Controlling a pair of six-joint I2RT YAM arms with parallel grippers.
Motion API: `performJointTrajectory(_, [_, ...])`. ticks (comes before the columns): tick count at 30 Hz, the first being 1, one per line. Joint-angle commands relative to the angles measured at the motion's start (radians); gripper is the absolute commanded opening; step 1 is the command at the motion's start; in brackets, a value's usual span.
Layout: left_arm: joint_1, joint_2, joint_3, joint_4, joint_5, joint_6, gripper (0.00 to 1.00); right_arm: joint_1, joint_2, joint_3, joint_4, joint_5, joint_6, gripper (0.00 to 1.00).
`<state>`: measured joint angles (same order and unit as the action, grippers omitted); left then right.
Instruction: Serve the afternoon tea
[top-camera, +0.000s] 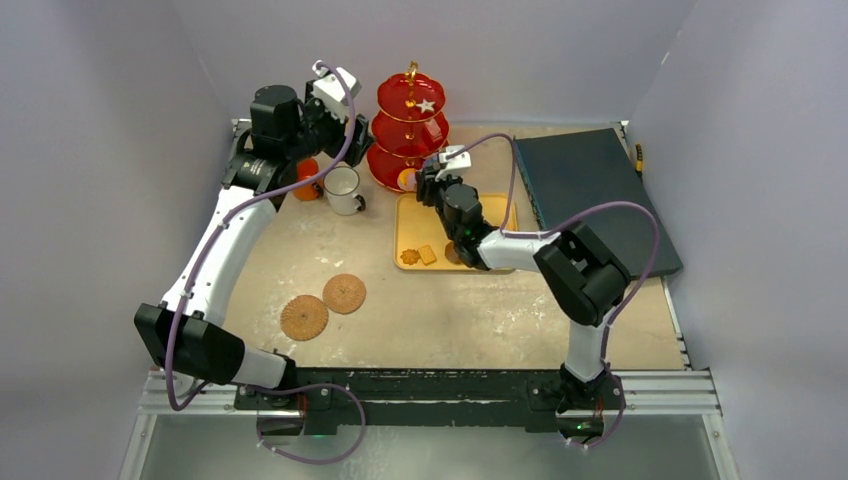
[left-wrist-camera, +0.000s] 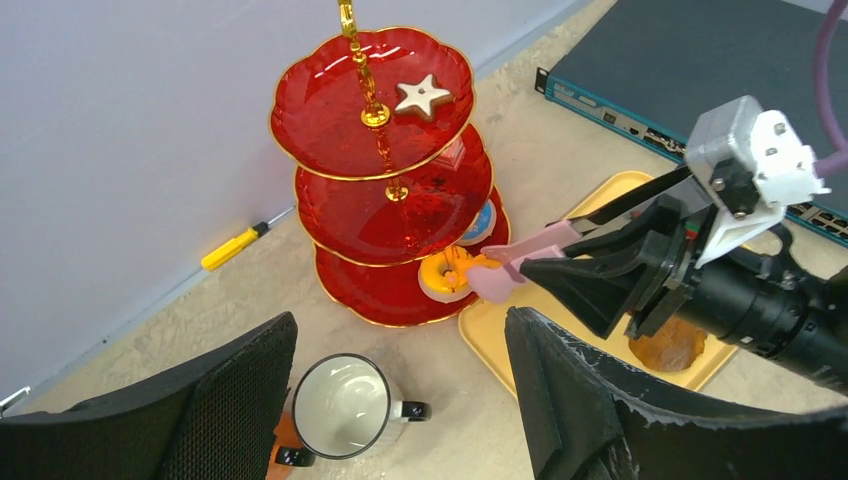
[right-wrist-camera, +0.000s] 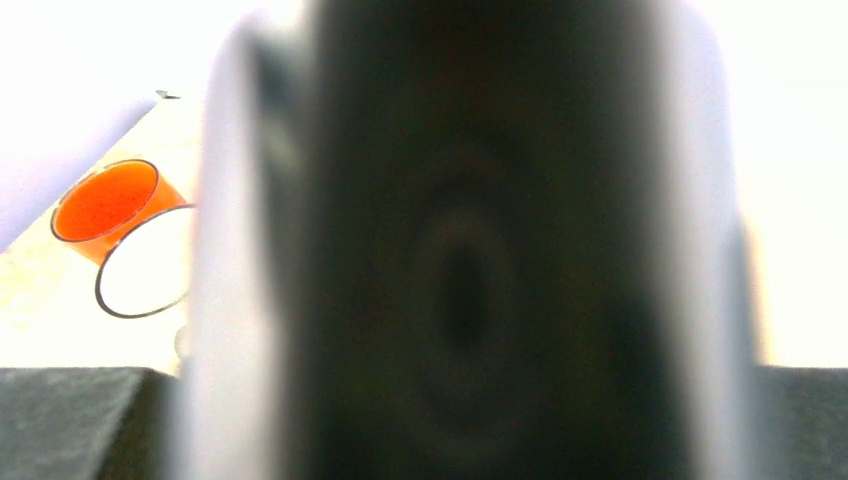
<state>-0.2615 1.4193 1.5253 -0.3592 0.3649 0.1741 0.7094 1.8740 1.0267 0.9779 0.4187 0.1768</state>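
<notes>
R tool (left-wrist-camera: 592, 268) clamps tongs (left-wrist-camera: 528, 252), pink tips pinching yellow donut (left-wrist-camera: 446, 273) at bottom tier of stand (left-wrist-camera: 372, 293); L tool (top-camera: 340, 130) wide open, empty, above white mug (left-wrist-camera: 346, 406). Placing step, I reckon: next needs tongs eased apart w/o dragging donut off.

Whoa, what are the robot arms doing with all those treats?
The right arm squeezes pink-tipped tongs in its jaws. The tongs pinch a yellow ring pastry at the edge of the red stand's bottom tier. A star biscuit sits on the top tier, and more biscuits wait on the yellow tray. The left arm hovers by the white mug, jaws wide open, holding nothing.
</notes>
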Motion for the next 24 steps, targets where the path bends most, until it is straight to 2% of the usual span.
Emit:
performJointTrajectory(1, [0.010,-0.020,0.033,0.051,-0.009,-0.014,0.75,0.016,0.026,0.092,0.090,-0.006,0.056,0.33])
performJointTrajectory(17, [0.016,-0.049,0.010,0.043,-0.008,0.017,0.75,0.036,0.291,0.250,0.289,0.123,0.128,0.34])
performJointTrajectory(22, [0.017,-0.054,0.011,0.025,-0.006,0.031,0.75,0.050,0.350,0.312,0.293,0.135,0.132,0.40])
performJointTrajectory(24, [0.017,-0.054,0.012,0.022,-0.007,0.035,0.75,0.052,0.360,0.324,0.283,0.130,0.131,0.49])
